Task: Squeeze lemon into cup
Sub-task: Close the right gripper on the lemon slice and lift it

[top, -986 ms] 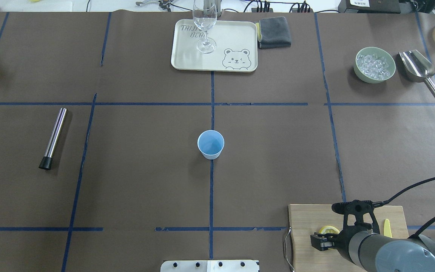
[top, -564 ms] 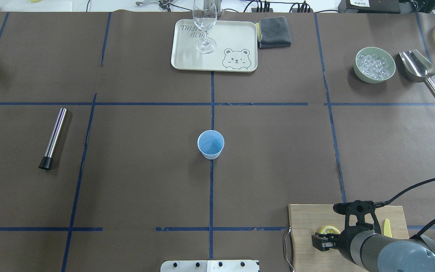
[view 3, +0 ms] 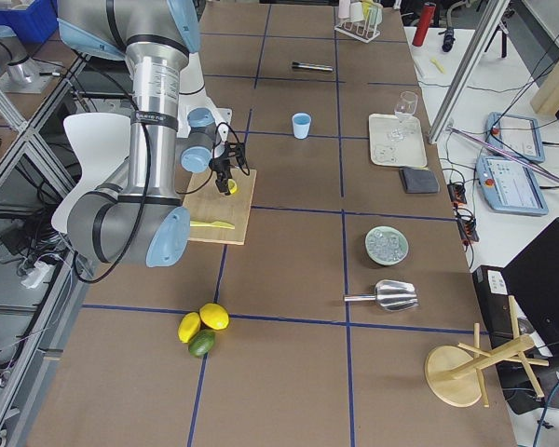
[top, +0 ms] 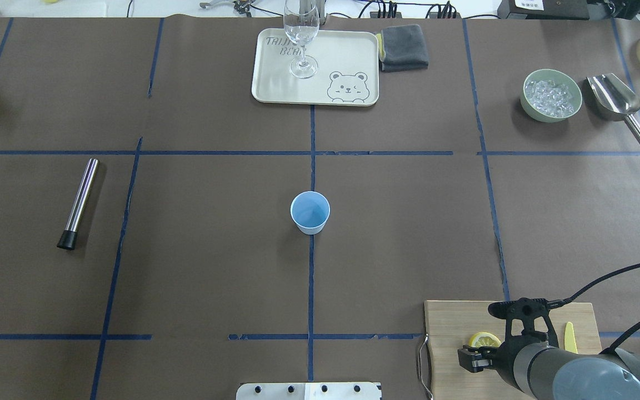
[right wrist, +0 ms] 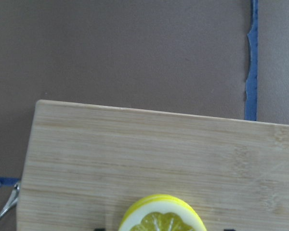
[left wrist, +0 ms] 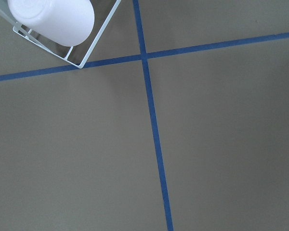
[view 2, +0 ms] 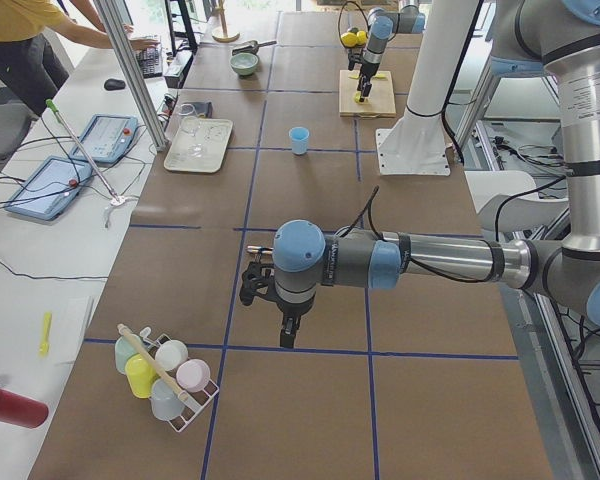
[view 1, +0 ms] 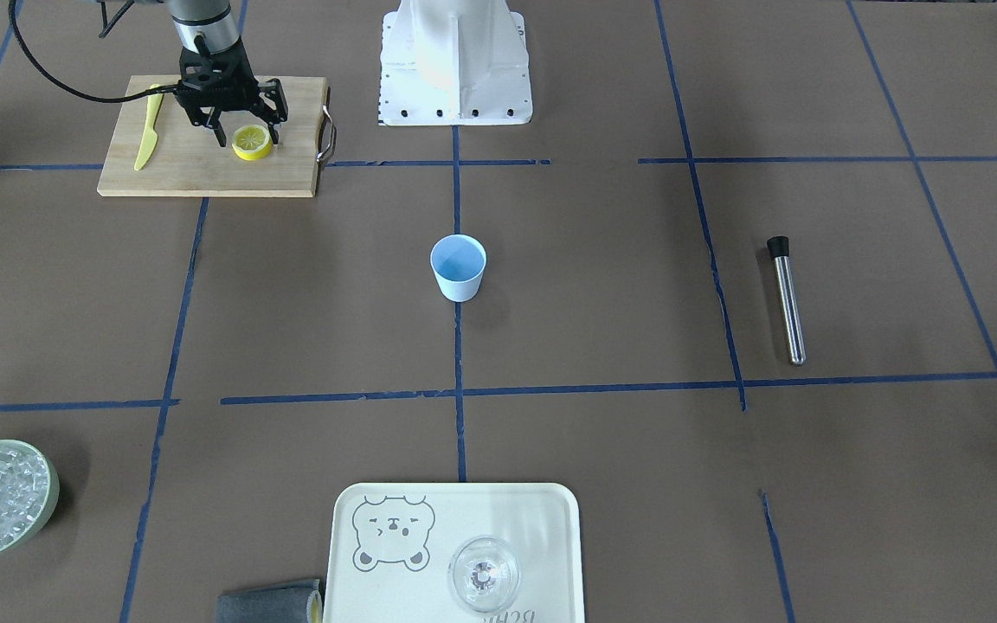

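Risks, reading the table from left to right in the overhead view.

Left gripper (view 2: 284, 336): parked high over bare paper at the far left, near the wire rack of cups (view 2: 166, 381). It shows only in the side view, and its own camera shows no fingers, but it is open. It has no part in this step. Low risk unless it swings inward.

Steel rod (top: 78, 203): lies left of centre, well apart from everything. No concern.

Cup (top: 310, 212): upright at the table centre on a tape line, looks empty. It is light and unheld. Judgement: a gripper arriving too low or off line could clip the rim and tip it.

Cutting board (top: 453, 322): near right corner. The lemon (view 1: 253, 143) sits on it, cut face up.

Right gripper (view 1: 247, 135): low over the lemon, fingers spread to either side and not clamped on it.
- An off-centre close could push the lemon along the board or pop it out, as the rind is rounded and probably wet.
- Too hard a close here would spend the juice on the board, not in the cup.
- Too light a close and it may drop on the way. The cup is well apart from the board, so the carry is long.
- The piece is narrower than the cup mouth, so a slip during the squeeze would drop it inside.

Yellow knife (top: 569, 336): on the board further right, apart from the lemon. A drifting wrist could nudge it.
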### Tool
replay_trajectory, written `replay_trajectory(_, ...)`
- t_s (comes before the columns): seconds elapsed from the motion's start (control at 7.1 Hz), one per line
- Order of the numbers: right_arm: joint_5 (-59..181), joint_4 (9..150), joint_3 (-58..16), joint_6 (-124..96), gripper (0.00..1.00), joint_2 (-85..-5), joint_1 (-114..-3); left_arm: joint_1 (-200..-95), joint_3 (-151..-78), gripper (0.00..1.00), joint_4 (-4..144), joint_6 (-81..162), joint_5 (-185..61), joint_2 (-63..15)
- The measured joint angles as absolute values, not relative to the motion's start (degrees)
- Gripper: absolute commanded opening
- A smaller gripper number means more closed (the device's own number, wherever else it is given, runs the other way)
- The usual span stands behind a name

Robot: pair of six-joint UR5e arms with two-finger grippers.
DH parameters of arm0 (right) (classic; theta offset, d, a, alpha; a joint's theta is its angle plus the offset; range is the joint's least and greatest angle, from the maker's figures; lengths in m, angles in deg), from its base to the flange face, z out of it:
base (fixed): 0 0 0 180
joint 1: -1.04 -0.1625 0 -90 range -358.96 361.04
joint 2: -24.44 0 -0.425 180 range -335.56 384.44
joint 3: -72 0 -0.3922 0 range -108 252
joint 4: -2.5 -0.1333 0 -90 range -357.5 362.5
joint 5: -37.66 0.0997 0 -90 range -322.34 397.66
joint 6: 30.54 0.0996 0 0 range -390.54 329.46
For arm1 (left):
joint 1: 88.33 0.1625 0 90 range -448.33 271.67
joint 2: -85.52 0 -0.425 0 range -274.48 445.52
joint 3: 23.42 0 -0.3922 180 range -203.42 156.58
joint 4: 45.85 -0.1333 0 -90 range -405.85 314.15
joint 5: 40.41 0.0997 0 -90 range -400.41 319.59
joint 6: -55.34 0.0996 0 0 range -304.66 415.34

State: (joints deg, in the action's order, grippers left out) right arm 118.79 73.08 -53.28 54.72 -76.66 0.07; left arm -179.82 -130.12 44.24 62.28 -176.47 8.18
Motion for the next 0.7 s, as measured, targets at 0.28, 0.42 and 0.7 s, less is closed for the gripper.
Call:
replay_trajectory(0.28,118.78,73.08,-52.92,54.72,0.77,-76.64,0.53,-179.82,-130.12,1.0,44.24,62.28,-176.46,8.18)
replay_trajectory(0.42,118.78,73.08,-52.75,54.72,0.67,-76.63,0.63,-179.82,-130.12,1.0,44.24,62.28,-176.46,8.18)
replay_trajectory(0.7,118.78,73.04,-52.76,54.64,0.24,-76.53,0.57,-179.82,-130.12,1.0,44.24,62.28,-176.46,8.18)
